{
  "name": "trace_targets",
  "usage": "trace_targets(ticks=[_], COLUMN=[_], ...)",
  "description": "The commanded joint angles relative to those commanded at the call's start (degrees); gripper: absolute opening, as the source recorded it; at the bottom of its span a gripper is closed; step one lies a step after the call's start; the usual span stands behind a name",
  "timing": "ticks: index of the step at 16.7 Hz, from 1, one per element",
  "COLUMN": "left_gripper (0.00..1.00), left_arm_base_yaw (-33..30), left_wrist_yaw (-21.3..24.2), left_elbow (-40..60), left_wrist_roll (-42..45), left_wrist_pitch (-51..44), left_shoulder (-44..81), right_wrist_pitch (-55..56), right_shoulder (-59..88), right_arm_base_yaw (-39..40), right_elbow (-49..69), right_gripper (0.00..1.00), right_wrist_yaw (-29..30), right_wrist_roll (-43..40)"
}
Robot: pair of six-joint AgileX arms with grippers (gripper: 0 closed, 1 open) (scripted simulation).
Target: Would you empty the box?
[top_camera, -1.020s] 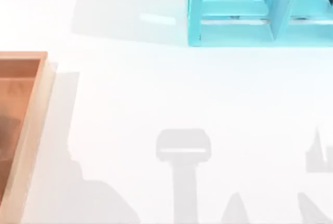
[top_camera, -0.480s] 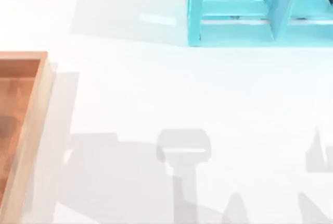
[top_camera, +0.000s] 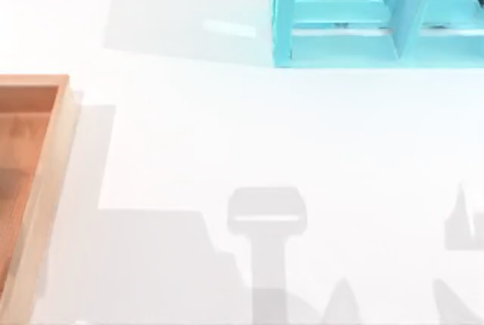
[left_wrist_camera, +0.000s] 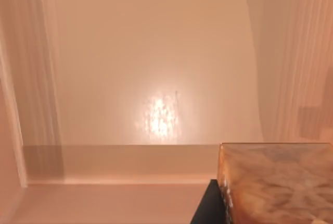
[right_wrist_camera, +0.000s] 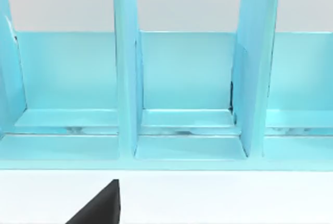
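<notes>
L gripper (left_wrist_camera: 208, 203): just a dark finger edge visible in L wrist view, touching a marbled tan-brown block (left_wrist_camera: 276, 182); can't tell if it's clamped or how wide the jaws stand. Behind the block, the box (left_wrist_camera: 151, 78) interior w/ a low wall and a glossy highlight on the floor. R gripper (right_wrist_camera: 99, 206): one dark fingertip over the white table (right_wrist_camera: 218, 198), facing a turquoise shelf unit (right_wrist_camera: 187, 78) w/ upright dividers; opening can't be told. Top view: box (top_camera: 45, 159) at table's (top_camera: 265, 136) left edge, shelf unit (top_camera: 340, 15) at back right, well apart.

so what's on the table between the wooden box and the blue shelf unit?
Nothing solid: in the top view the white table between the box and the shelf unit is bare apart from grey shadows.
</notes>
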Motion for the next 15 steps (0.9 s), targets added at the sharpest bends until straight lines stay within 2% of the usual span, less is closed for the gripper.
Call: trace_targets(ticks=[4,7,15], left_gripper=[0.00,0.00,0.00], left_arm_base_yaw=[-0.33,-2.93,-20.19], left_wrist_yaw=[-0.13,-0.35,-1.01], left_elbow=[-0.08,2.94,25.55], left_wrist_roll=[-0.01,-1.59,-14.37], left_wrist_pitch=[0.16,0.67,2.15], left_shoulder=[-0.09,2.80,24.35], right_wrist_pitch=[0.00,0.00,0.00], right_shoulder=[0.00,0.00,0.00], right_arm_base_yaw=[0.00,0.00,0.00], right_elbow=[0.00,0.00,0.00], right_gripper=[1.00,1.00,1.00], right_wrist_yaw=[0.00,0.00,0.00], right_wrist_roll=[0.00,0.00,0.00])
